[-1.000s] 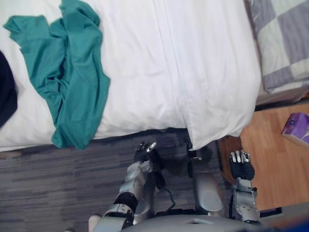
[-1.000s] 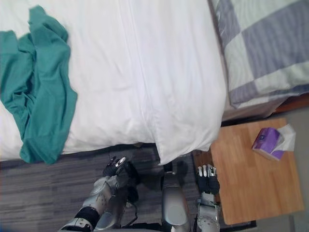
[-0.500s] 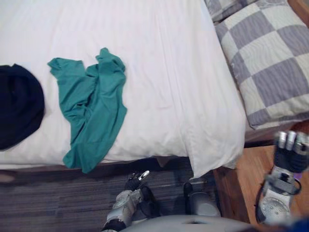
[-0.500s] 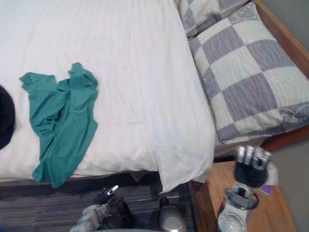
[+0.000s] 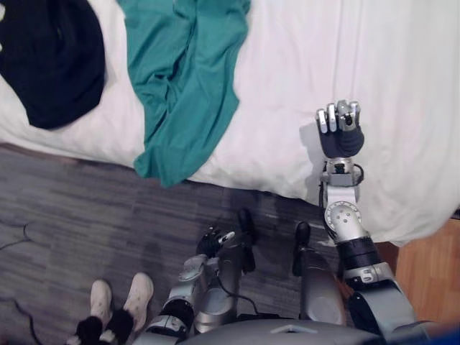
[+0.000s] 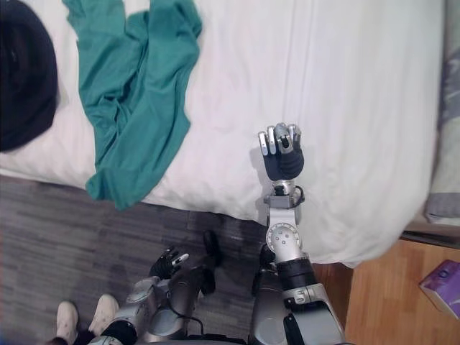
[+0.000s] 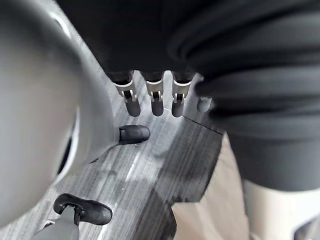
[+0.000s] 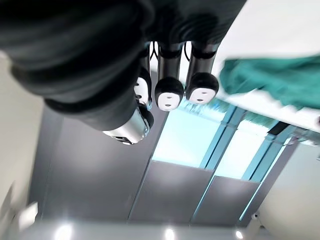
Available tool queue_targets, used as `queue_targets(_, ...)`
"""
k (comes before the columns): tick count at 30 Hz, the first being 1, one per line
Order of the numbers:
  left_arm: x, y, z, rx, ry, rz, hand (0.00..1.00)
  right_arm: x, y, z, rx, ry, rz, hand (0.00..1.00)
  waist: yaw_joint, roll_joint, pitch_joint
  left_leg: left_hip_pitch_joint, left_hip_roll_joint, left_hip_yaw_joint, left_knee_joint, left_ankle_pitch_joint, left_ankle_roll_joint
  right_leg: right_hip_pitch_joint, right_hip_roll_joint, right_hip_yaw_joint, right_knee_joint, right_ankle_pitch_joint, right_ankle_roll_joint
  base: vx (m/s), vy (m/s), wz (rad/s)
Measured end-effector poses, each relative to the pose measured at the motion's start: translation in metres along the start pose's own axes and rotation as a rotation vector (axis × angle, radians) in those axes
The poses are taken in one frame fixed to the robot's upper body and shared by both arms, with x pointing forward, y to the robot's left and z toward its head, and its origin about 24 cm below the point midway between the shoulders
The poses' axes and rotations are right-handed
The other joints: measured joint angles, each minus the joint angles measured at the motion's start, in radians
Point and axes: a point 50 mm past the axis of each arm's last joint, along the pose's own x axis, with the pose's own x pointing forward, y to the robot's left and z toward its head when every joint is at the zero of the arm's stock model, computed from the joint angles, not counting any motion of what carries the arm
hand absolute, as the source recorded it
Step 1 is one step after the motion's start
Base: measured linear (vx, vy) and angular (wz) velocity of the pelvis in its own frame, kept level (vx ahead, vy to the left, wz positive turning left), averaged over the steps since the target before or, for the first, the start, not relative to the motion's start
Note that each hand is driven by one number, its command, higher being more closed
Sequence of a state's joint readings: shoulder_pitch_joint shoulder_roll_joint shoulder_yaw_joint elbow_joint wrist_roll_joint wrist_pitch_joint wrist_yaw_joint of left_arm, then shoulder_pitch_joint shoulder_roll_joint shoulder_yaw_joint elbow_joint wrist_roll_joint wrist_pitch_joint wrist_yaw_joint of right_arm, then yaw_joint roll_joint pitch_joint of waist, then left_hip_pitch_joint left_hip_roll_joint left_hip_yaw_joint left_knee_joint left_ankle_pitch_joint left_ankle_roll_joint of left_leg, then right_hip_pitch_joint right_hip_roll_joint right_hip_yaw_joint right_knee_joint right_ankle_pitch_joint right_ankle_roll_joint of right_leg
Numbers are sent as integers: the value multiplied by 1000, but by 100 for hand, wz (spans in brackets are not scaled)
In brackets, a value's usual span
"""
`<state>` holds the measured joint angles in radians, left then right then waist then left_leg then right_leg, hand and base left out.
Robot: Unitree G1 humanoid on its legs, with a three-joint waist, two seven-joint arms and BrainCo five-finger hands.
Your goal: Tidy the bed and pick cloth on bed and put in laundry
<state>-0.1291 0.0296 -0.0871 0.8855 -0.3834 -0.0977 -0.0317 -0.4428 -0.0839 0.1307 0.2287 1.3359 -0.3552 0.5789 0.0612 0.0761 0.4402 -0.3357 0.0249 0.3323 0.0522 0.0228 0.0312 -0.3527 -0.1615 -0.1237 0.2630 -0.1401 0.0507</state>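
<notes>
the teal cloth (image 5: 183, 79) looks light and floppy, hanging over the bed (image 5: 287, 72) edge beside a dark cloth (image 5: 54, 61). i'd bunch a thick fold mid-heap. right hand (image 5: 339, 133) hovers well apart, curled on nothing; left hand (image 5: 214, 242) hangs relaxed, low.

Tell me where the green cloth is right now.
In the left eye view the green cloth lies on the white bed, hanging over its near edge, between the black cloth and the right hand.
</notes>
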Motion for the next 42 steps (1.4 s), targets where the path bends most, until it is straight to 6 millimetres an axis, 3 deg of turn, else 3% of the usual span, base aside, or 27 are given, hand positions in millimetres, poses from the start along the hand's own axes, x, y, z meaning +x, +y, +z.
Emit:
queue_targets(3, 2, -6, 4, -30, -13, 2, 0, 0, 2, -7, 60, -21, -2, 100, 1, 7, 9, -20, -2, 1, 0, 8, -11, -26, -4, 0, 15, 0, 0, 39, 4, 9)
queue_targets(5, 4, -13, 7, -73, -26, -4, 0, 3, 5, -17, 102, -15, 25, 100, -11, 6, 19, -29, -5, 9, -3, 26, -37, -46, -13, 1, 30, -1, -1, 12, 0, 2)
queue_targets(10, 8, -28, 13, -122, -51, -26, 0, -3, 12, -43, 201, 94, 26, 100, -17, 10, 24, -31, -5, 17, -19, 55, -78, -64, -15, 2, 46, -9, -13, 0, -10, -1)
queue_targets(14, 8, -36, 15, -169, -61, -35, 0, -29, 18, -78, 290, 274, -53, 100, -26, 10, 25, -26, -3, 32, -56, 90, -93, -97, -10, 13, 76, -17, -23, -14, -39, -7)
queue_targets(19, 8, -40, 14, -178, -49, -35, 0, -91, 0, -106, 271, 571, -284, 100, -53, 9, 25, 4, 0, 42, -87, 105, -96, -101, 1, 31, 95, -20, -28, -20, -21, -15)
queue_targets(20, 9, -41, 15, -182, -51, -37, 0, -117, -6, -110, 258, 671, -358, 100, -58, 9, 25, 4, 2, 42, -89, 105, -95, -107, 3, 34, 100, -20, -28, -31, -11, -8)
queue_targets(22, 9, -41, 16, -183, -52, -33, 0, -146, -12, -113, 221, 783, -427, 100, -62, 9, 25, 4, 3, 41, -101, 108, -91, -116, 7, 35, 108, -22, -30, -39, -13, -5)
queue_targets(24, 10, -40, 16, -185, -48, -21, 0, -191, -19, -113, 157, 962, -513, 100, -70, 9, 25, 2, 5, 39, -128, 111, -87, -135, 14, 35, 114, -22, -30, -45, -10, -1)
queue_targets(27, 10, -40, 16, -190, -42, -18, 0, -220, -29, -105, 99, 1040, -605, 100, -69, 6, 26, 2, 8, 39, -140, 121, -76, -137, 20, 34, 108, -18, -27, -25, -9, -1)
queue_targets(33, 10, -35, 15, -217, -29, 5, 0, -203, -47, -77, 33, 781, -594, 100, -65, 1, 29, -7, 13, 45, -148, 124, -76, -137, 36, 54, 69, 15, -19, 15, -4, -5)
queue_targets(37, 10, -33, 14, -207, -28, 17, 0, -186, -47, -61, -5, 628, -456, 100, -65, -5, 32, 5, 16, 46, -148, 128, -71, -115, 42, 60, 41, 40, -17, 72, -7, -10)
queue_targets(41, 8, -24, 11, -174, -18, 64, 0, -135, -17, -54, -14, 475, -129, 100, -73, -30, 37, 43, 17, 42, -148, 128, -70, -79, 46, 68, 29, 45, -16, 62, -17, -13)
queue_targets(42, 7, -22, 9, -146, -11, 62, 0, -124, -7, -52, -8, 442, -50, 0, -76, -35, 36, 52, 19, 39, -148, 127, -70, -66, 48, 67, 24, 46, -16, 51, -24, -9)
